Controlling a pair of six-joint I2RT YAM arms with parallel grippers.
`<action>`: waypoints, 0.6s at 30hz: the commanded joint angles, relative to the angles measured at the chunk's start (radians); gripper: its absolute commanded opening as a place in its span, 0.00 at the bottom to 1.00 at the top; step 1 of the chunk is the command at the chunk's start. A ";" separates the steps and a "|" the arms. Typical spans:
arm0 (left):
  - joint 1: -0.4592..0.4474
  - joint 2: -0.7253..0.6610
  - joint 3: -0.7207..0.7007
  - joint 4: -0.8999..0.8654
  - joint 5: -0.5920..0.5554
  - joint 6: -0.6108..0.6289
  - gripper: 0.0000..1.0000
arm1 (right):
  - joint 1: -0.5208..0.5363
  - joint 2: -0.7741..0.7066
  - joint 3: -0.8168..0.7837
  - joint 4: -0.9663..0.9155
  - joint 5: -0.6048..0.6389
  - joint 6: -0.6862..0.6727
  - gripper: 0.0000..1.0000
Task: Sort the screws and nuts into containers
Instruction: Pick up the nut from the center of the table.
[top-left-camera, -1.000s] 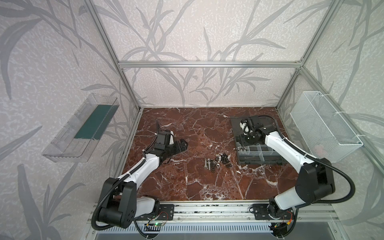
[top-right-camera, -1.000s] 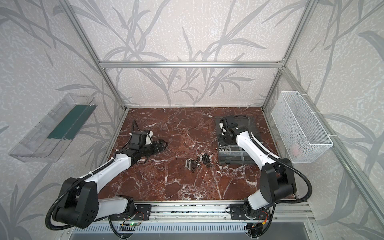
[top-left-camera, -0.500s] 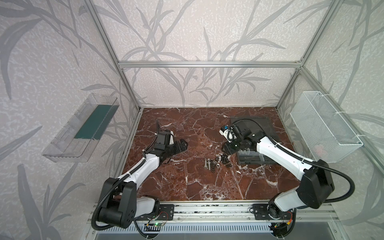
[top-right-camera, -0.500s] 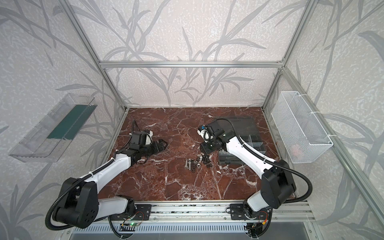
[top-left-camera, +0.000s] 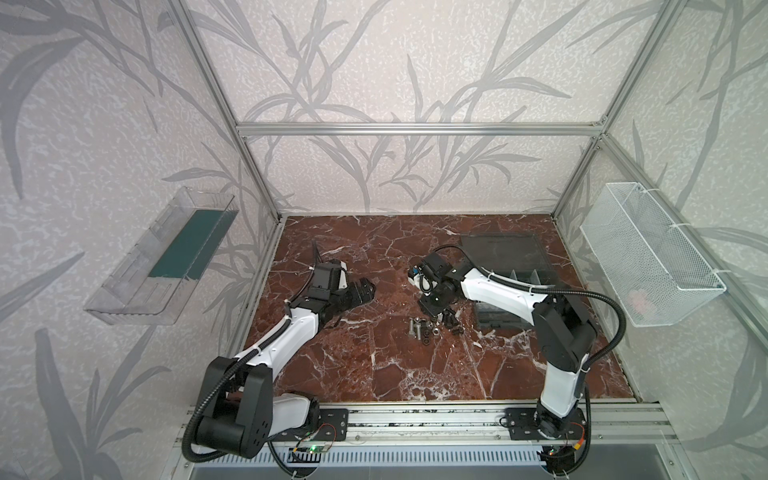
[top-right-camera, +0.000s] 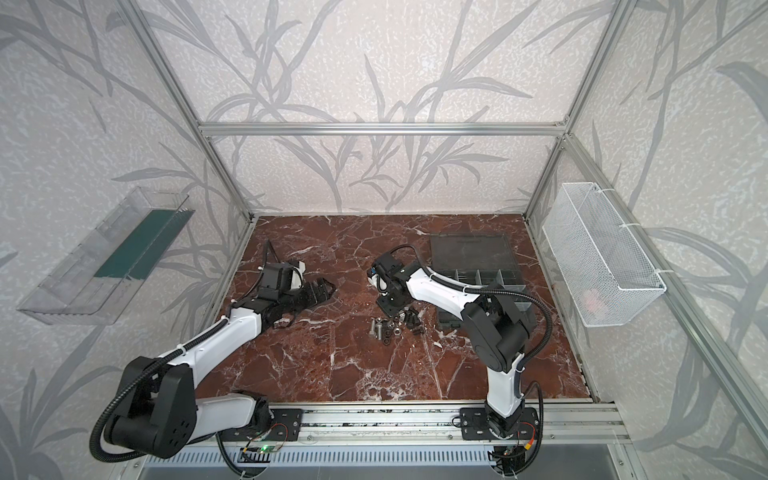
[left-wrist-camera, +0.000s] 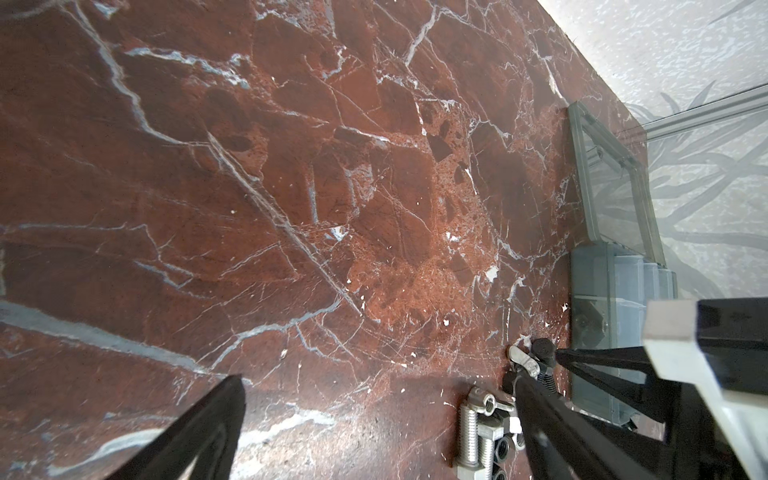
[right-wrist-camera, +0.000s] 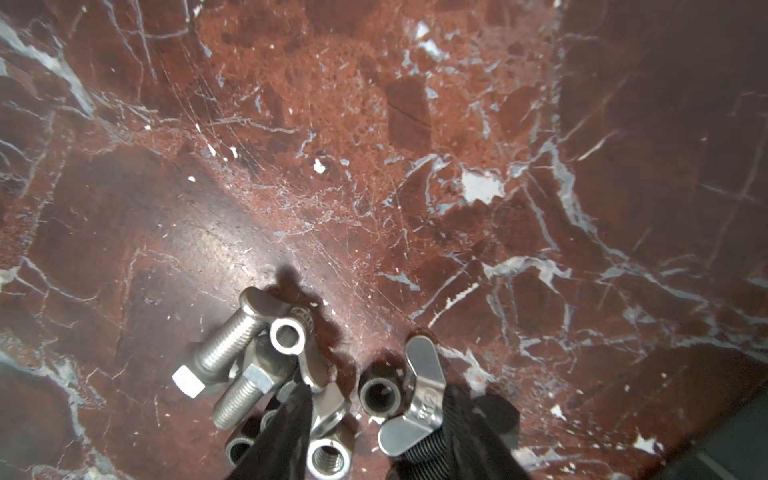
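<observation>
The right hand (right-wrist-camera: 374, 399) has left the organiser box (top-left-camera: 498, 322) and now stands over the fastener pile (top-left-camera: 432, 328) on the desk (top-left-camera: 374, 374). Its fingers are spread and grasp nothing. A black nut (right-wrist-camera: 380, 399) and a silver wing nut (right-wrist-camera: 419, 395) lie between them. Silver hex bolts (right-wrist-camera: 232, 345) and further nuts lie heaped just beside one finger, touching one another.

The left hand (top-left-camera: 365, 289) has not moved. It is released, empty and well apart from the pile.

The compartments (top-left-camera: 528, 276) stand open, with the lid (top-left-camera: 503, 253) folded back.

Judgement: a trip to the box has probably ended and a new pick is beginning. Most fasteners remain unsorted.

Caution: closing here may catch two parts at once.
</observation>
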 joint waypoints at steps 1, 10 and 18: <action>0.005 -0.026 -0.002 -0.018 -0.012 0.008 0.99 | 0.015 0.019 0.033 -0.023 0.026 -0.017 0.52; 0.005 -0.025 0.000 -0.019 -0.014 0.009 0.99 | 0.045 0.066 0.037 -0.012 0.024 -0.031 0.52; 0.005 -0.029 0.002 -0.021 -0.014 0.010 0.99 | 0.051 0.076 0.015 0.003 -0.014 -0.043 0.52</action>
